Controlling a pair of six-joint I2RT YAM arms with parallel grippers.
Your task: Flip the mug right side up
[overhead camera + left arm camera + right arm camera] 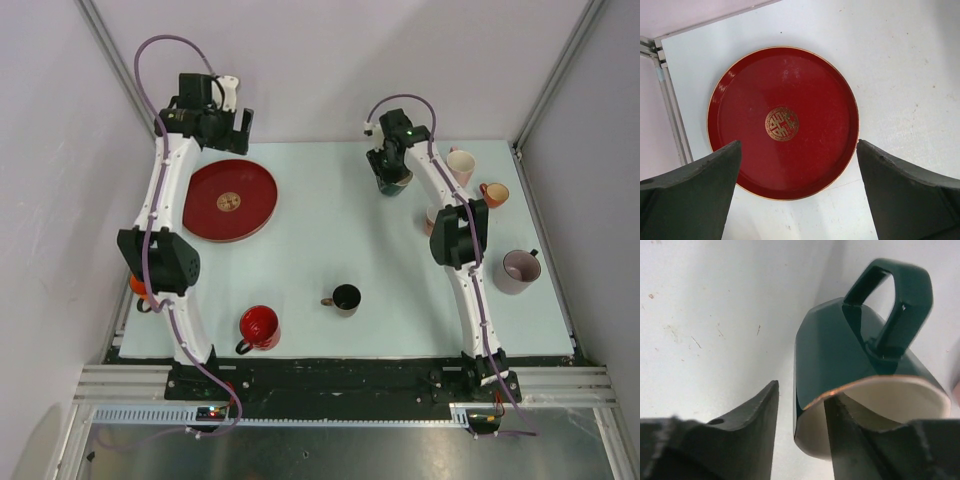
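Right gripper [801, 393] is on the dark green mug [830, 350], at the far side of the table [330, 240], right of centre. The top view only gives me a dark blob under the wrist there. I can't read the mug's pose or the fingers from it.

The right wrist view fills that in. The mug's mouth faces the camera and the cream inside is showing. Its handle [902, 305] is on the side away from the fingers. Fingers are narrow and straddle the mug wall, 1 outside and 1 over the rim into the mouth. A sliver of table shows between the outer finger and the wall, so it doesn't look clamped. I can't tell from either view whether the base sits flat on the table.

Left gripper [799, 145] hangs over the red tray [805, 75] at the far left, fingers wide and nothing between them. The left wrist view shows the gold emblem [782, 123] at tray centre, which is only a speck from the top.

Only the top view shows the rest:
- black mug [346, 297] near centre
- red mug [260, 326] at the near edge
- cream mug [462, 165], orange mug [494, 194] and mauve mug [520, 269] along the right side
- 1 more pinkish mug [431, 220], half hidden by the right arm
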